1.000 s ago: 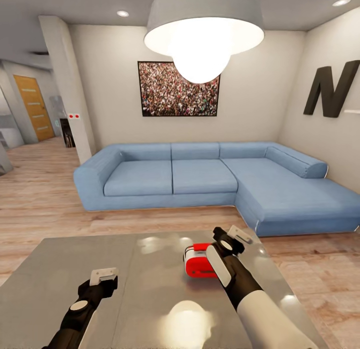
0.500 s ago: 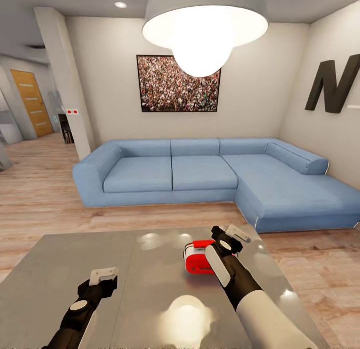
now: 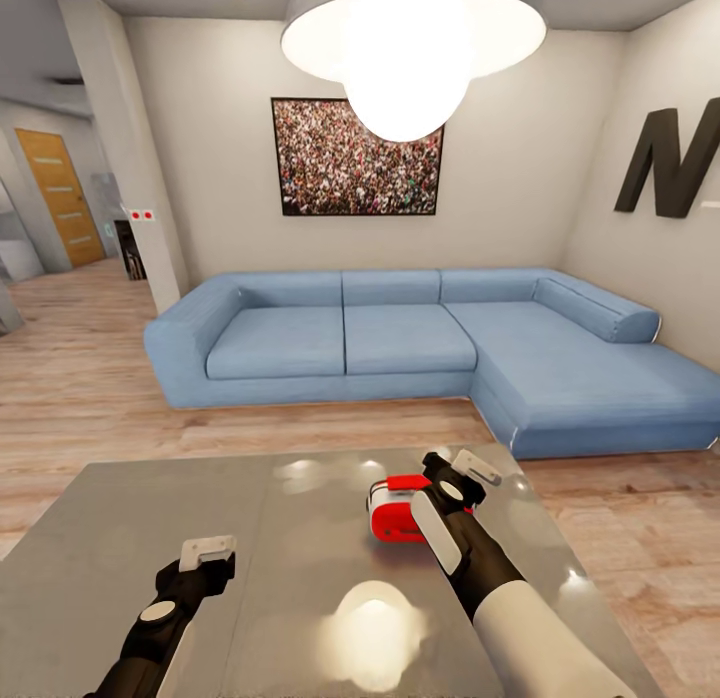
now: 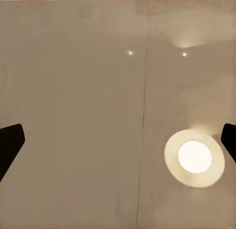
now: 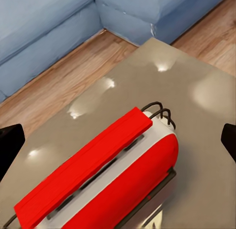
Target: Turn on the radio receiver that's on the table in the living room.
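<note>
The radio receiver (image 5: pixel 105 177) sits on the table (image 3: pixel 120 538) just beyond the right arm's parted, empty jaws.

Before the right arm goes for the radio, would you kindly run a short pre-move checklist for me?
1. Radio receiver resting on the table: ok.
2. Right pincer close beside the radio, fingers spread wide: ok.
3. Contact with the radio: cannot tell.
4. Dial or switch face visible: not ok; the wrist view shows the red top and wire loop.
5. Left pincer open, well apart from the radio: ok.
</note>
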### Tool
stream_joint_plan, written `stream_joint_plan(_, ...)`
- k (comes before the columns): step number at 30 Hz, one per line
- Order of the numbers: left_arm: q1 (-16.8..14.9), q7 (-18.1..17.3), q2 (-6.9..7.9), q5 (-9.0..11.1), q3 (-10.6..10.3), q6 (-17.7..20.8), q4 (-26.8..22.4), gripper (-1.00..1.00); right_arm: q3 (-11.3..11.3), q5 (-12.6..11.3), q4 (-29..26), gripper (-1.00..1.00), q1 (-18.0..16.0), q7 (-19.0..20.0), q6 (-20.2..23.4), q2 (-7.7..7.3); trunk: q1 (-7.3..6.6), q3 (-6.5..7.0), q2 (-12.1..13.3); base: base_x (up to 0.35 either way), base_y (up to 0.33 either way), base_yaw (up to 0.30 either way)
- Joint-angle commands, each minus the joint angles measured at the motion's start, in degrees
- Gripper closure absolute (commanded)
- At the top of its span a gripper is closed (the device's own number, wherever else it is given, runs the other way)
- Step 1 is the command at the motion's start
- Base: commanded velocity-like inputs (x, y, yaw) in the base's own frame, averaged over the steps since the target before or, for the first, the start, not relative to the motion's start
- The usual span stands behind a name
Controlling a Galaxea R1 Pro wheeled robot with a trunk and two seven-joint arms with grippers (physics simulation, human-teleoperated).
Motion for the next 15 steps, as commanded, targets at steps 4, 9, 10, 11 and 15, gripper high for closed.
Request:
stream_joint_plan(4, 0.0, 0.0, 0.0, 0.0, 0.0, -0.02, 0.0, -1.0, 0.03, 0.01, 0.0, -1.0, 0.0, 1.36, 0.02, 0.0, 0.0, -0.37, 0.0, 0.0, 0.0, 0.0)
stream_joint_plan(9, 0.0, 0.0, 0.0, 0.0, 0.0, -0.01, 0.01, -1.0, -0.01, 0.01, 0.0, -1.0, 0.0, 3.32, 0.09, 0.0, 0.0, -0.83, 0.0, 0.0, 0.0, 0.0)
stream_joint_plan(10, 0.0, 0.0, 0.01, 0.0, 0.0, -0.01, 0.01, -1.0, -0.01, 0.01, 0.0, -1.0, 0.0, 3.54, 0.1, 0.0, 0.0, -0.92, 0.0, 0.0, 0.0, 0.0)
stream_joint_plan(11, 0.0, 0.0, 0.02, 0.0, 0.0, -0.01, 0.01, -1.0, -0.01, 0.01, 0.0, -1.0, 0.0, 3.68, 0.1, 0.0, 0.0, -1.01, 0.0, 0.0, 0.0, 0.0)
stream_joint_plan(15, 0.0, 0.0, 0.0, 0.0, 0.0, 0.0, 0.01, -1.0, -0.02, 0.01, 0.0, -1.0, 0.0, 3.89, 0.11, 0.0, 0.0, -1.38, 0.0, 0.0, 0.0, 0.0)
